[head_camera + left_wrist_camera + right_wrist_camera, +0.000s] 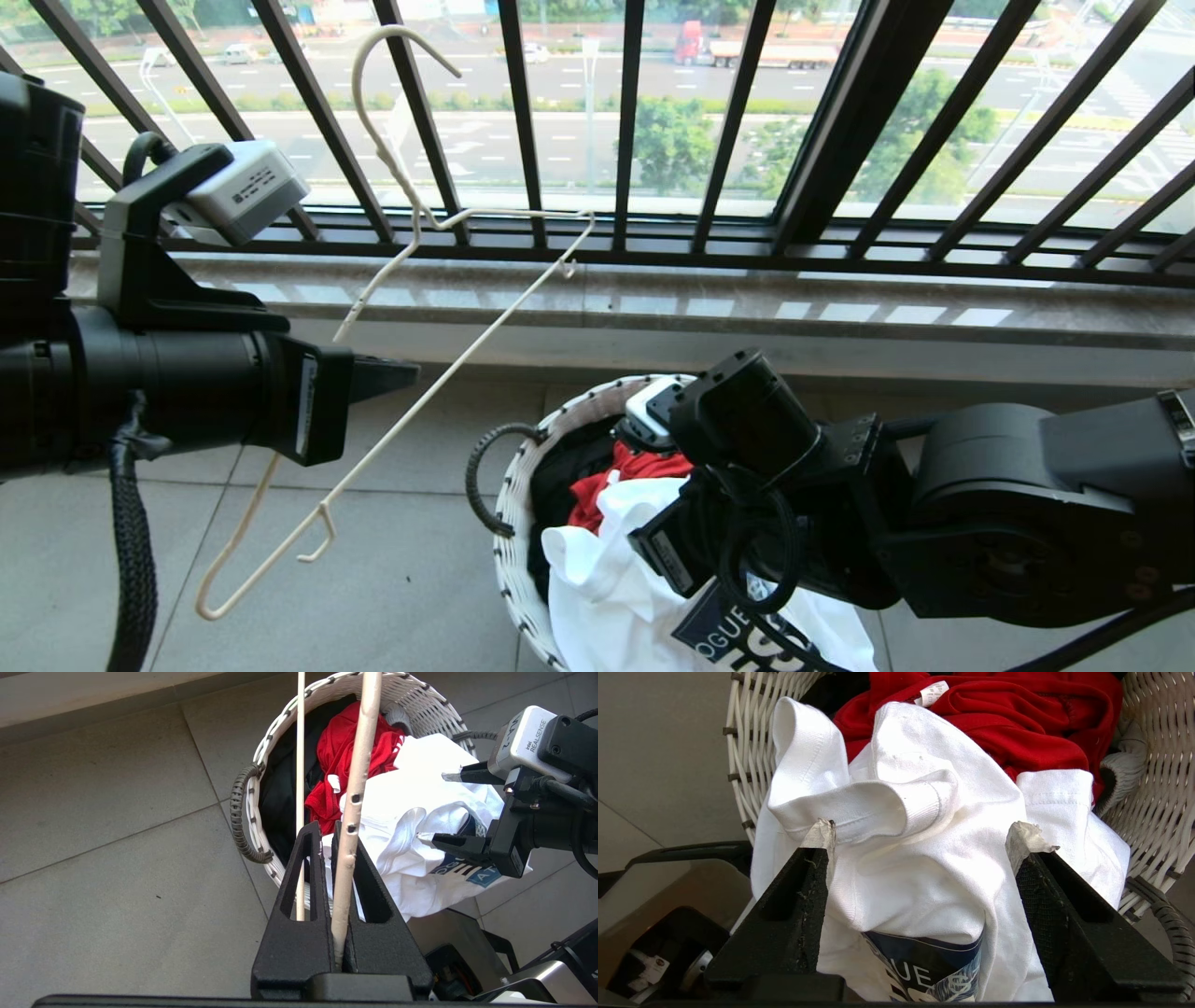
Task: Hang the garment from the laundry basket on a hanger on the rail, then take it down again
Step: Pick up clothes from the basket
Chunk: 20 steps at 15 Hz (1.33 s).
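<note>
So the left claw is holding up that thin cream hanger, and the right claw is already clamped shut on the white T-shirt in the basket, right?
Not quite. The left gripper does hold the cream hanger, but the right gripper stands open, its fingers either side of the white T-shirt lying on the white woven basket. The right wrist view shows this.

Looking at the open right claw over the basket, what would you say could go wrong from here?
1. The right claw straddles a bunched fold of the T-shirt; closing may pinch only a thin edge that slips.
2. The red garment lies against the T-shirt and could drag out of the basket.
</note>
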Tool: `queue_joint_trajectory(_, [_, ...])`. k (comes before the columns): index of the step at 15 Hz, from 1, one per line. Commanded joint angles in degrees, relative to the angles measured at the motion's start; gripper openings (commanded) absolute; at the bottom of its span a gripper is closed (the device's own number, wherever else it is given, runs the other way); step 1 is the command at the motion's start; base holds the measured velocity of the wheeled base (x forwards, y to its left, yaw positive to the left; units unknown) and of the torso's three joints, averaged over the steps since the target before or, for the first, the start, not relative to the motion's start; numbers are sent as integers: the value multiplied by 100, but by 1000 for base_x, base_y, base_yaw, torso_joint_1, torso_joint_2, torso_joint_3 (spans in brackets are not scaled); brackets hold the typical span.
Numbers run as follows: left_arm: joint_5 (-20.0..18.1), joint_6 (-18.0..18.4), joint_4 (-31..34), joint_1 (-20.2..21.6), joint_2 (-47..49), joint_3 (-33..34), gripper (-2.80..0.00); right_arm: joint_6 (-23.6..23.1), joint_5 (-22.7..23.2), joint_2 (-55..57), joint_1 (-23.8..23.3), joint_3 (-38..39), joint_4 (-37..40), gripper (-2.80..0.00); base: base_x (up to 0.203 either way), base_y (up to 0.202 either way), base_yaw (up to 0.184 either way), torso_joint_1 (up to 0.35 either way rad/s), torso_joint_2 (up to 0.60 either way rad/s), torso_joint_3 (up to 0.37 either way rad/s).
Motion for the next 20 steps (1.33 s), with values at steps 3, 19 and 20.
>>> queue_joint_trajectory(3, [0,6,8,-1,7,-1,-280,-11,-764,263,-73,-182,-8,-280,0,0,0,0,0,0])
queue_joint_trajectory(19, [0,23,8,-1,-20,-1,-280,5,-976,267,358,-329,1,-280,0,0,0,0,0,0])
queue_joint_trajectory(20, [0,23,8,-1,-20,-1,-280,14,-975,302,366,-329,1,-280,0,0,0,0,0,0])
